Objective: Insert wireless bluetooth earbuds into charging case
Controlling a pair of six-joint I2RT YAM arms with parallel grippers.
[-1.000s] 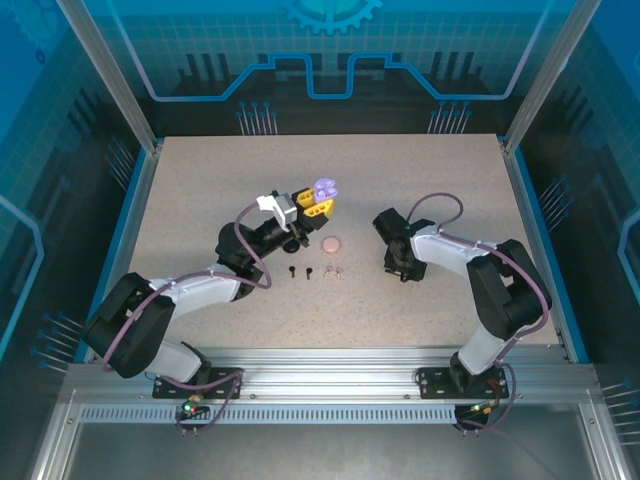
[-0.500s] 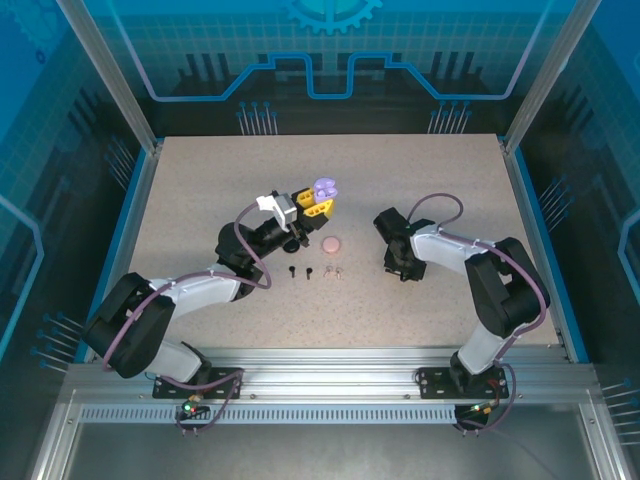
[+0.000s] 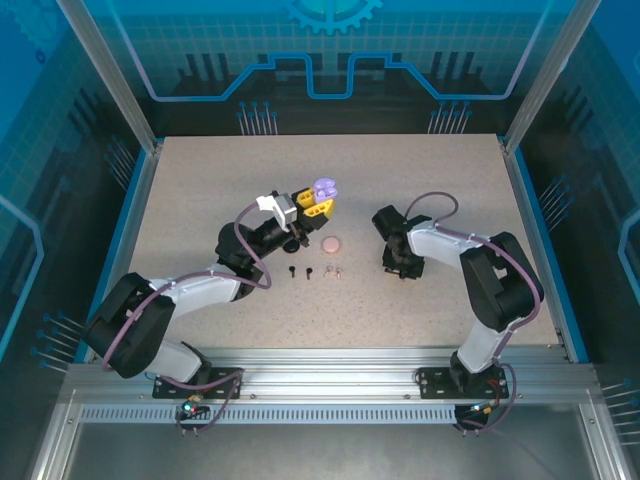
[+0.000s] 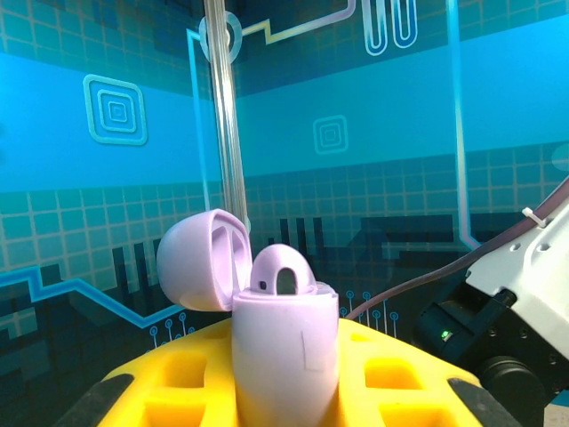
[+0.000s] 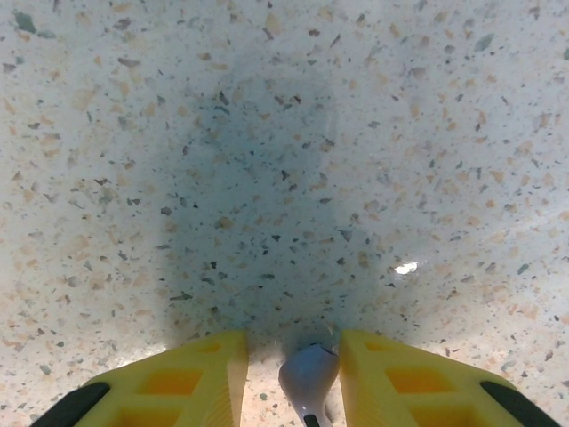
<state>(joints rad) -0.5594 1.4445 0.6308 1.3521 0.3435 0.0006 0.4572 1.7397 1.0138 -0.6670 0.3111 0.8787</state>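
Note:
My left gripper (image 3: 316, 203) is raised over the middle of the table, shut on a lilac charging case (image 3: 324, 188). In the left wrist view the case (image 4: 284, 347) stands upright between the yellow fingers (image 4: 160, 382), lid (image 4: 200, 258) swung open to the left, with one lilac earbud (image 4: 283, 271) seated inside. My right gripper (image 3: 398, 265) points down at the table right of centre. Between its yellow fingers (image 5: 191, 374) lies a second lilac earbud (image 5: 308, 374); it sits against the right finger, with a gap to the left one.
A round pink case (image 3: 331, 243) lies shut on the table below the left gripper. In front of it lie two black earbuds (image 3: 300, 272) and two pale pink earbuds (image 3: 334, 270) in a row. Blue rails edge the table on both sides.
The right gripper's jaws have narrowed around the lilac earbud on the table and its arm has shifted slightly left. The left arm and the case have not moved.

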